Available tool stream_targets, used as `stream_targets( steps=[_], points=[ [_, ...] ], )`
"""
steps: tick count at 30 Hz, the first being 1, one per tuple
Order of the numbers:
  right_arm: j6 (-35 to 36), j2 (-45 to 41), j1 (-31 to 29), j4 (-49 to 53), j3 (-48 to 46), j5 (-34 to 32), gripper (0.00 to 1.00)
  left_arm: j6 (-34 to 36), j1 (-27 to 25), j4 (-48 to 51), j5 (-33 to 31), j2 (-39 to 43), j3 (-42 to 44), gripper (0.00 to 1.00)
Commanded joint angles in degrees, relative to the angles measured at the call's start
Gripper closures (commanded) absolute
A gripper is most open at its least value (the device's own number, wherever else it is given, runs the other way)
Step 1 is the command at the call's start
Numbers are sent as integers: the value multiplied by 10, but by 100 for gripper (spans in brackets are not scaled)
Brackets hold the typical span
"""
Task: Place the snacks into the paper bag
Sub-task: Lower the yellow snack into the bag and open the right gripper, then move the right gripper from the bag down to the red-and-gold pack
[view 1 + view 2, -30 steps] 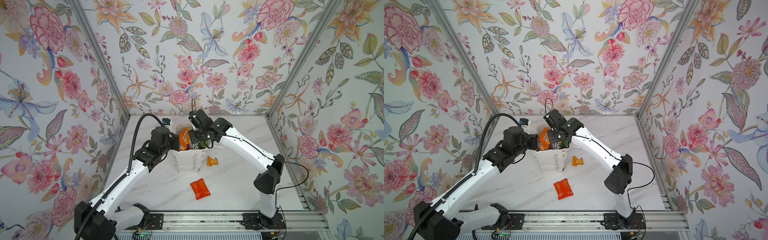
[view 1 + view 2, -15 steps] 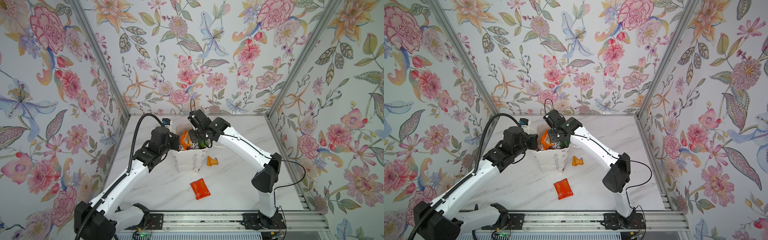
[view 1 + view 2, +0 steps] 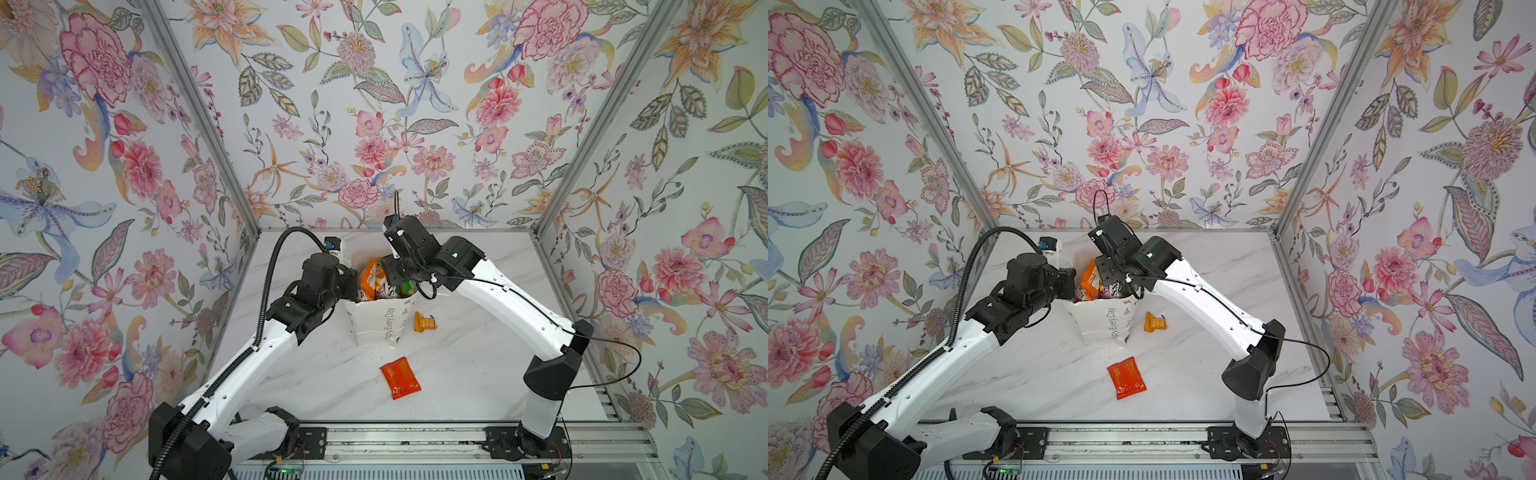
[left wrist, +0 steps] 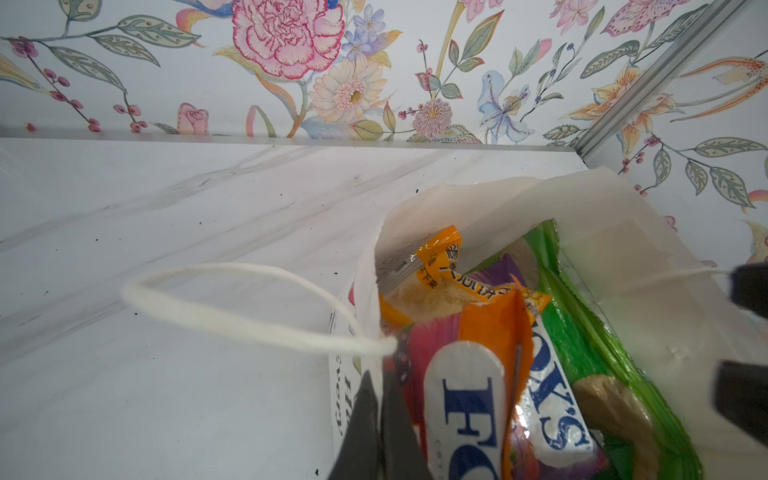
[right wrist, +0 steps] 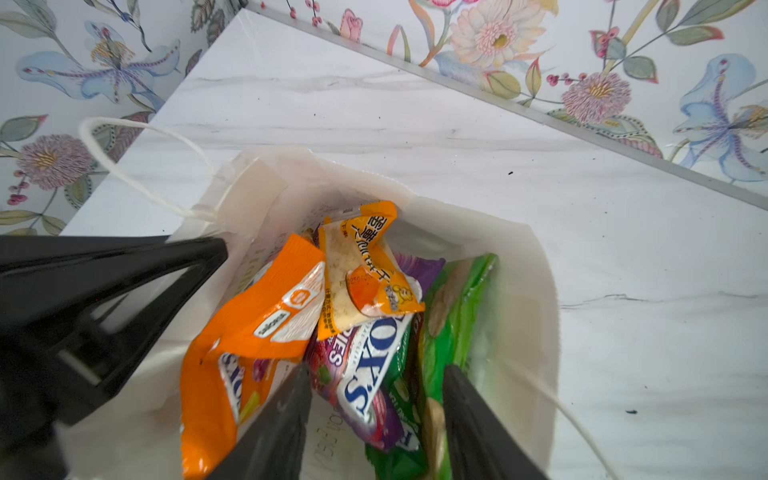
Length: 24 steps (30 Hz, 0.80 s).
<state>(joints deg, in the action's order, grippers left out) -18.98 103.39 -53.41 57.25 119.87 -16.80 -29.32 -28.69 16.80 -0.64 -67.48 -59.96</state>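
bag: tall white paper bag (image 3: pixel 384 324) upright mid-table; glossy snack packets (image 5: pixel 374 332) fill it, the lower ones hidden | left gripper (image 4: pixel 376 419): clamped on the bag rim; partly out of frame | right gripper (image 5: pixel 376 370): jaws apart over the mouth, holding nothing | outside: flat orange-red sachet (image 3: pixel 400 377) and crumpled small orange sachet (image 3: pixel 424 322) on the marble tabletop (image 3: pixel 478 374)

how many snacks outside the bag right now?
2. One small orange sachet lies beside the bag, on the right arm's side; one orange-red sachet lies in front of the bag, apart from it. The arms may hide more.

Left fingers (image 4: pixel 362 430) together, right fingers (image 5: pixel 279 432) apart.
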Motion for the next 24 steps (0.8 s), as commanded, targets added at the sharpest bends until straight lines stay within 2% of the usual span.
stream_targets(
  steps=[1,5,13,19,24],
  points=[
    [4,-56,-4,8,-31,-35,45,5,0,-31,-20,23,-14,100],
    [-1,-128,-8,5,-101,-60,43,6,-1,-30,-22,22,-14,100],
    [-53,-300,0,-58,-323,-103,37,7,-1,-33,-31,21,-14,100],
    [-112,-425,5,-138,-510,-69,35,4,0,-37,-29,16,-14,100],
    [-192,-495,-10,-207,-672,-19,35,3,0,-38,-31,16,-14,100]
  ],
)
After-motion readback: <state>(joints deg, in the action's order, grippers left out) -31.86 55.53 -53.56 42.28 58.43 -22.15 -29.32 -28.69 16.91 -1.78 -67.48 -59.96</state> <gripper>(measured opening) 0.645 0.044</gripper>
